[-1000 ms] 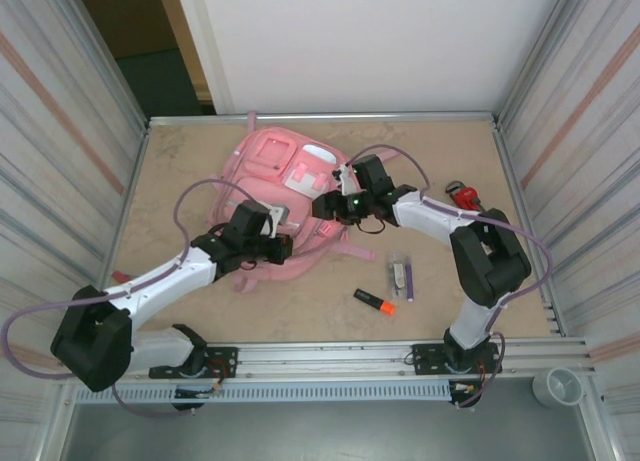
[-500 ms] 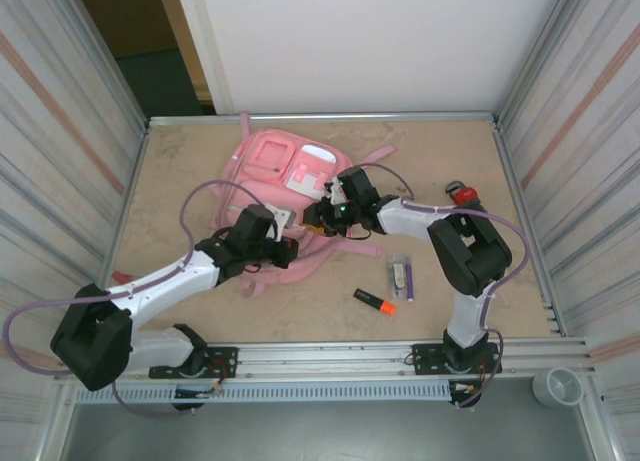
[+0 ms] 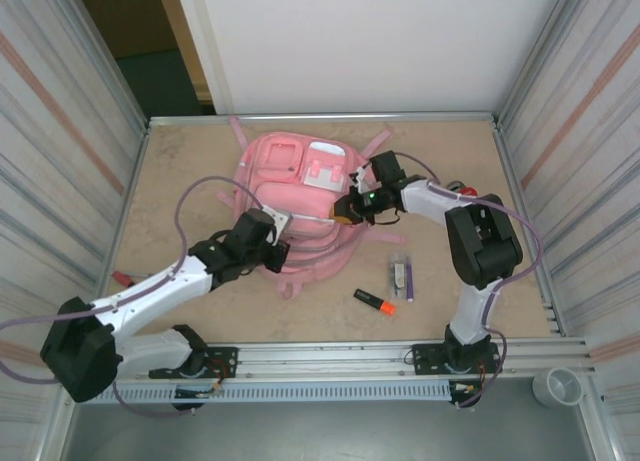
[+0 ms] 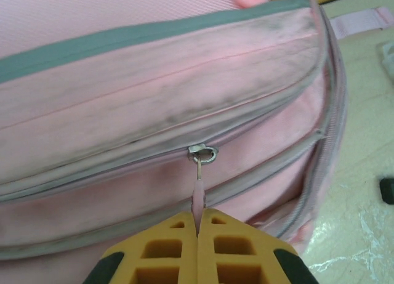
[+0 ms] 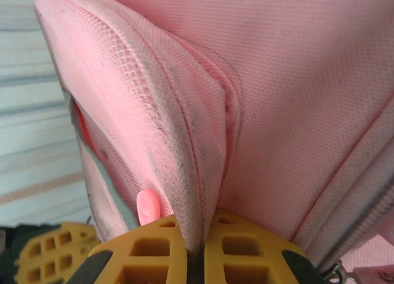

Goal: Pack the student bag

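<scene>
The student bag point(image 3: 296, 193), a large pink backpack with grey zip lines, lies flat in the middle of the table. My left gripper point(image 3: 277, 249) is at its near edge. In the left wrist view the left gripper point(image 4: 198, 215) is shut on the pink zip pull point(image 4: 198, 194), which hangs from a silver slider point(image 4: 204, 153). My right gripper point(image 3: 350, 207) is at the bag's right side. In the right wrist view the right gripper point(image 5: 198, 227) is shut on a fold of the bag's fabric point(image 5: 203, 142), with another pink pull tab point(image 5: 148, 207) just left of it.
An orange highlighter point(image 3: 375, 302) and a clear packet with a purple pen point(image 3: 402, 273) lie on the table right of the bag. A red object point(image 3: 463, 192) sits behind the right arm and a small red item point(image 3: 121, 277) near the left wall. Metal rails ring the table.
My right gripper has closed on the bag's fabric and shifted right. The bag has spread out flatter. The left gripper kept its hold on the zip pull.
</scene>
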Controlling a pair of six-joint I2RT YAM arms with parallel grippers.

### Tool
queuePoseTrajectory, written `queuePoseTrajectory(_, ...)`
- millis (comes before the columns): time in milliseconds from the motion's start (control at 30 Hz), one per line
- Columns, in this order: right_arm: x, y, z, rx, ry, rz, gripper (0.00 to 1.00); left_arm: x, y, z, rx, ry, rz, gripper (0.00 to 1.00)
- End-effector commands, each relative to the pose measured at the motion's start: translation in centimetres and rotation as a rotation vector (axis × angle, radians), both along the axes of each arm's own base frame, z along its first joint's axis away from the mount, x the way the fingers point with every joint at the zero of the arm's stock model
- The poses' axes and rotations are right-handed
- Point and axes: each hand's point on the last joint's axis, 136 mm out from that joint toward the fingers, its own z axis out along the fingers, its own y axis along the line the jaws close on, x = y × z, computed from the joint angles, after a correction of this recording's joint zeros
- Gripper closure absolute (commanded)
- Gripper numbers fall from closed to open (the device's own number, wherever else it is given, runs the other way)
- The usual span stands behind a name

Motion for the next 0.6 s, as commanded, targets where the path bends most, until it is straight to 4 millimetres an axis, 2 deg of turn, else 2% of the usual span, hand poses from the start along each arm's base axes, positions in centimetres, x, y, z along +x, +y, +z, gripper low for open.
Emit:
queuePoseTrajectory(0,0.7,-1.4,0.3,0.003,-0.033,0.093,1.0,0.3,3.5,0.7,0.072,-0.021,0.086,1.0)
queuePoseTrajectory(67,1.1,-1.3,0.0,-0.02,-0.049,0.114,0.99,0.7,5.2,0.6,0.088,-0.016,0.159,1.0)
queuePoseTrajectory(133,1.3,-0.7,-0.4,-0.075,-0.067,0.144,0.95,0.9,5.6,0.5,0.066,-0.011,0.173,1.0)
queuePoseTrajectory(200,1.7,-0.6,-0.8,-0.199,-0.124,0.172,0.86,0.5,3.6,0.9,-0.015,-0.002,0.085,1.0)
queuePoseTrajectory(267,2.3,-1.1,-0.2,-0.332,-0.222,0.162,0.78,-0.1,1.6,2.0,-0.119,-0.002,0.015,1.0)
queuePoseTrajectory(367,3.0,-3.0,2.9,-0.442,-0.413,0.082,0.66,-0.7,1.5,2.8,-0.16,0.028,0.017,1.0)
queuePoseTrajectory(433,2.4,-3.4,5.3,-0.458,-0.551,0.074,0.6,-0.9,2.1,2.8,-0.151,0.048,0.032,1.0)
queuePoseTrajectory(500,1.1,-2.6,7.2,-0.472,-0.689,0.12,0.54,-1.1,2.2,3.0,-0.173,0.062,0.029,1.0)
queuePoseTrajectory(533,0.4,-1.7,7.9,-0.476,-0.762,0.157,0.45,-1.1,2.0,3.2,-0.196,0.069,0.023,1.0)
queuePoseTrajectory(567,-0.4,-0.7,8.2,-0.469,-0.825,0.21,0.42,-1.1,1.9,3.4,-0.219,0.073,0.016,1.0)
